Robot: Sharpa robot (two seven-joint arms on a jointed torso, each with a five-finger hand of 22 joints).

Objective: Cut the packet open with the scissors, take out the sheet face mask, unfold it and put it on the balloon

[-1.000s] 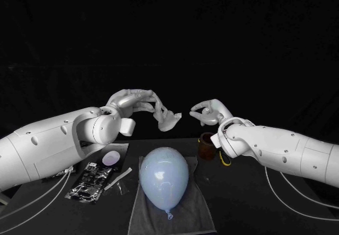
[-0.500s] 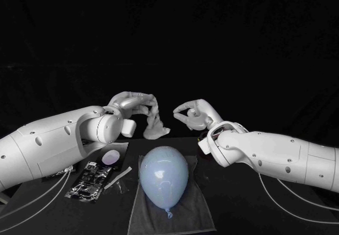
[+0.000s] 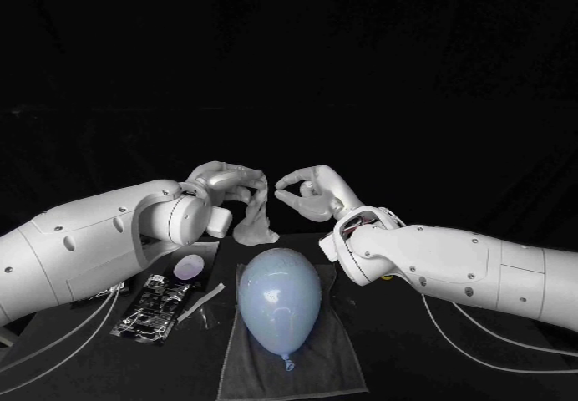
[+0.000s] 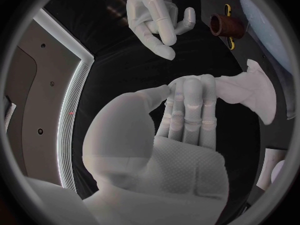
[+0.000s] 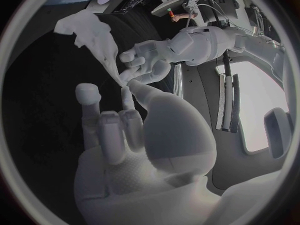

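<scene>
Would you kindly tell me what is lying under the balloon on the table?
A dark grey cloth lies under the balloon, spread flat on the black table. The balloon covers the cloth's middle, so anything else there cannot be seen.

Dim throughout, black backdrop merging with the table [image 3: 398, 376]. Lit from above, with soft sheen along the balloon [image 3: 280, 292]. Bowed and stretched toward the rims of both wrist views.

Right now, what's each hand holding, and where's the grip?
The left hand pinches the sheet face mask by its top end; the rest hangs bunched below. The right hand holds nothing, close by but apart from the mask.
</scene>
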